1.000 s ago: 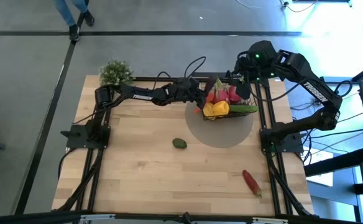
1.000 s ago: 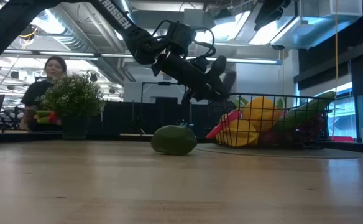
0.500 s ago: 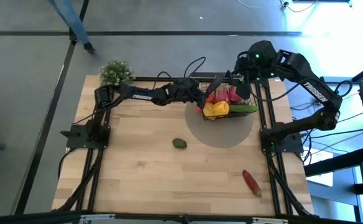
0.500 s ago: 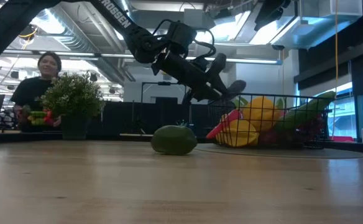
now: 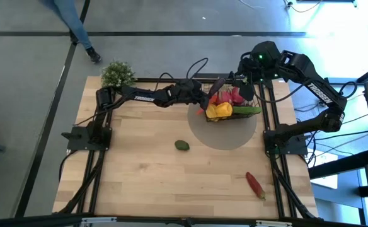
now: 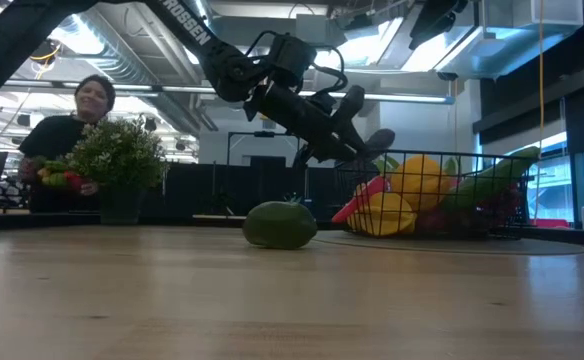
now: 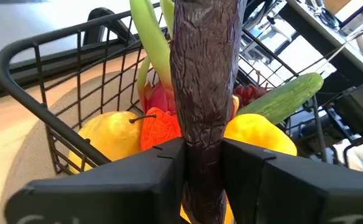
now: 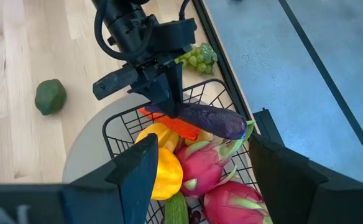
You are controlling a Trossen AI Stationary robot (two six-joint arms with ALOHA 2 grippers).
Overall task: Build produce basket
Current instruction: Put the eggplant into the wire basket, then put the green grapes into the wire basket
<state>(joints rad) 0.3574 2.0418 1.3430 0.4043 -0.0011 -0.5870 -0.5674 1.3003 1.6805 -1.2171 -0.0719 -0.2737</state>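
At the table's five o'clock corner lies a long red toy chili (image 5: 255, 184) on the pale wooden table (image 5: 140, 176). Toward the centre sits a round green toy avocado (image 5: 182, 145), alone. Farther off, at one o'clock, the small black wire-mesh basket (image 5: 249, 96) rests on a grey round mat (image 5: 225, 135), holding a yellow toy pepper (image 5: 219, 110), pink dragon fruits (image 8: 203, 167) and a green cucumber (image 7: 285, 100). The left gripper (image 8: 169, 99) hangs over its nine o'clock rim, jaws pinching a dark purple toy eggplant (image 7: 206, 93). The right gripper (image 8: 200, 168) hovers above the basket, jaws spread
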